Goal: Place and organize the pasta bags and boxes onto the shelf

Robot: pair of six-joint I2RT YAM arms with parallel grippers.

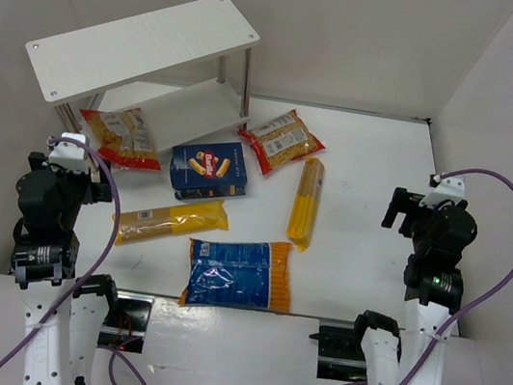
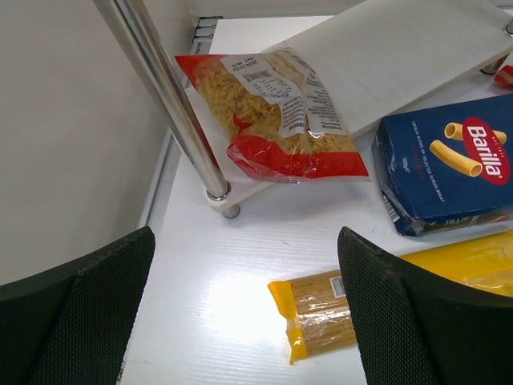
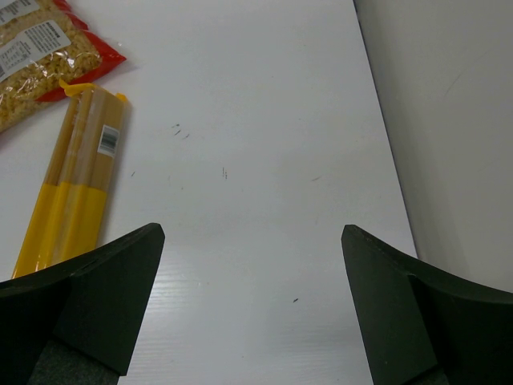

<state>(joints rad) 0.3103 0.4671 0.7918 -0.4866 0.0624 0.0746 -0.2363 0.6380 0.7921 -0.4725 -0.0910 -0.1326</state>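
Two pincers: your left gripper (image 2: 244,237) and right gripper (image 3: 252,233) gape, empty.
Blue box (image 2: 449,172): you read "Barilla".
Red-edged bag (image 2: 272,104): sticker print illegible.

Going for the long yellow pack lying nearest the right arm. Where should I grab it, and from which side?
Come down from above with the right gripper, jaws closing across the narrow width of the long yellow pack near mid-length. It lies flat, so only the long edges offer purchase, and the middle should keep it balanced. Avoid the far end, which meets the red-edged bag.
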